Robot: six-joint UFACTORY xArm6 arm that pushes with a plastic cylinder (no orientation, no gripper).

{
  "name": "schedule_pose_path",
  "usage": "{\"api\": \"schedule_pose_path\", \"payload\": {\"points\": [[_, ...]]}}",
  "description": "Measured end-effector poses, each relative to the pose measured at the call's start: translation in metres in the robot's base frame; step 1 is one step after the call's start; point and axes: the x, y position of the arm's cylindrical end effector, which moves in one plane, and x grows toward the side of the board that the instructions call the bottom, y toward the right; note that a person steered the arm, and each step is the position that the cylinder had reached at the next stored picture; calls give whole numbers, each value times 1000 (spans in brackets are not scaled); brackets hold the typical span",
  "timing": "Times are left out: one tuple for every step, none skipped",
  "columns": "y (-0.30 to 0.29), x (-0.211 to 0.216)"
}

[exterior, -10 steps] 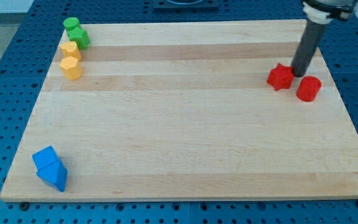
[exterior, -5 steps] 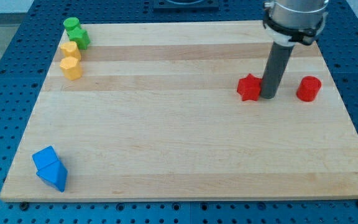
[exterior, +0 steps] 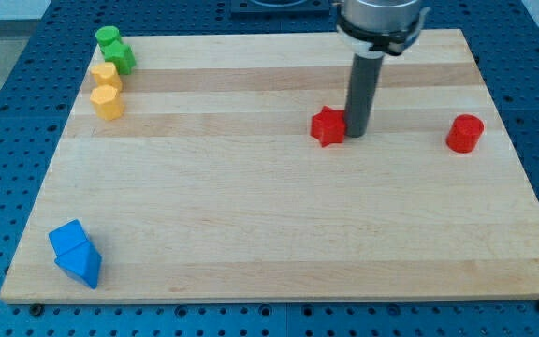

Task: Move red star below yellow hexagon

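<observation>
My tip (exterior: 356, 137), a bare rod gripping nothing, presses the red star's (exterior: 327, 125) right side mid-frame, and any off-centre contact could spin it away from the upper-left yellow hexagon (exterior: 108, 102).

Cut off, covered, or too small to make out

The arm (exterior: 380, 17) runs off the view's top edge, so only its lower collar and rod show. My tip (exterior: 356, 137) sits against the red star's (exterior: 327, 125) right side and hides that edge of it. The upper yellow block (exterior: 105, 75) partly covers the green blocks (exterior: 114, 50), which overlap each other; their shapes are too small to tell. The two blue blocks (exterior: 75, 253) overlap, so their separate outlines stay unclear.
</observation>
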Motion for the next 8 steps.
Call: {"api": "schedule_pose_path", "payload": {"points": [[-34,0],[-71,0],[-112,0],[-153,0],[-191,0],[-229,0],[-258,4],[-284,10]]}}
